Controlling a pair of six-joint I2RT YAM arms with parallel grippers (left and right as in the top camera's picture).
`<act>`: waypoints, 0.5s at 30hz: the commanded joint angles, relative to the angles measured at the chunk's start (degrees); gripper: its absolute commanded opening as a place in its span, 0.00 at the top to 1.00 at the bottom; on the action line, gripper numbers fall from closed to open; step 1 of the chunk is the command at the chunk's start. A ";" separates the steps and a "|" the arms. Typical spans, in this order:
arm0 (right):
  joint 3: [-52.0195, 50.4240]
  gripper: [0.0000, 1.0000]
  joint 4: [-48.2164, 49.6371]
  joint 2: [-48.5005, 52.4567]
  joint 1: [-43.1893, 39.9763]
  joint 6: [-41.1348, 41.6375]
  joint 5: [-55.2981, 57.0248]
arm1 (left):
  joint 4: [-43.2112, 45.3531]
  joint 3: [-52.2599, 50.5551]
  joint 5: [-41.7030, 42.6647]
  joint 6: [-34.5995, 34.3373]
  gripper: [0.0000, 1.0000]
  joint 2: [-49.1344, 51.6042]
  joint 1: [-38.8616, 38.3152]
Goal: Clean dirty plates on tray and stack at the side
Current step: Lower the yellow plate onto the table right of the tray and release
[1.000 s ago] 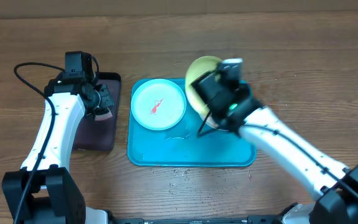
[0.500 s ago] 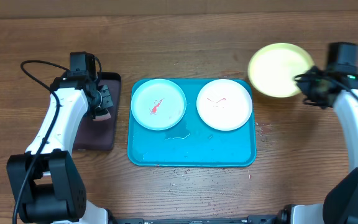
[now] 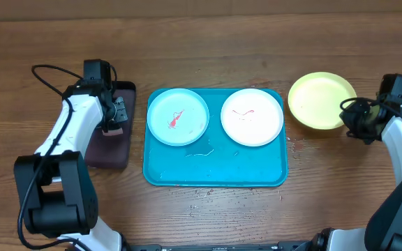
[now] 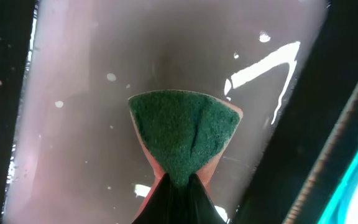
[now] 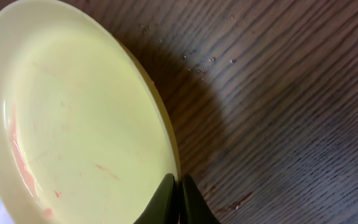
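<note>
Pinching, left jaws: the left gripper (image 4: 179, 182) is closed tight on a sponge (image 4: 182, 134). Its rough green scouring face is toward the wrist camera, pink-orange foam shows at the edges, and it is creased where the tips nip it.
Under the left jaws: a dark tray (image 3: 109, 152), smaller and rectangular, with its long axis running front to back. Its floor looks wet and glossy with specks of droplets.
Right of the left jaws: the turquoise tray (image 3: 215, 173) is smooth plastic with rounded corners and a raised rim. Its long axis lies left to right across the wooden table (image 3: 257, 42), and it sits just beside the dark tray.
On that tray, nearer the left jaws: the pale blue plate (image 3: 178, 116), round, flat, open face up, with a red smear at its middle.
On that tray, nearer the right jaws: the white plate (image 3: 252, 116), same size, face up, with faint red marks. It sits close beside the blue one.
Off the tray, at the right jaws: the yellow-green plate (image 5: 79, 118), face up, over bare wood near the tray's far right corner. Thin pink streaks cross its bowl, and small crumbs or drops lie on the grain near it.
Right jaws: the right gripper (image 5: 179, 186) is shut on that plate's rim at its right edge, with the fingers nearly meeting. A shadow shows under the rim, and I cannot tell whether the plate rests fully on the table.
</note>
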 commanded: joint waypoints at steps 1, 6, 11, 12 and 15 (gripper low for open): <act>-2.51 0.96 1.97 -0.44 0.17 -0.37 0.66 | 0.20 0.68 -1.16 1.64 0.96 1.40 0.26; -4.26 0.96 2.95 -0.44 0.17 -0.42 -0.26 | 0.46 0.68 -1.18 1.64 0.95 1.42 0.26; -4.31 0.68 3.15 -0.44 0.20 -0.87 -4.15 | 0.87 0.68 -1.18 1.64 0.39 1.42 0.26; -4.31 0.67 3.15 -0.44 0.22 -0.87 -4.52 | 1.03 0.68 -1.18 1.64 0.34 1.42 0.26; -4.31 0.61 3.13 -0.44 0.79 -3.02 -6.21 | 1.25 0.68 -1.18 1.62 0.26 1.42 0.26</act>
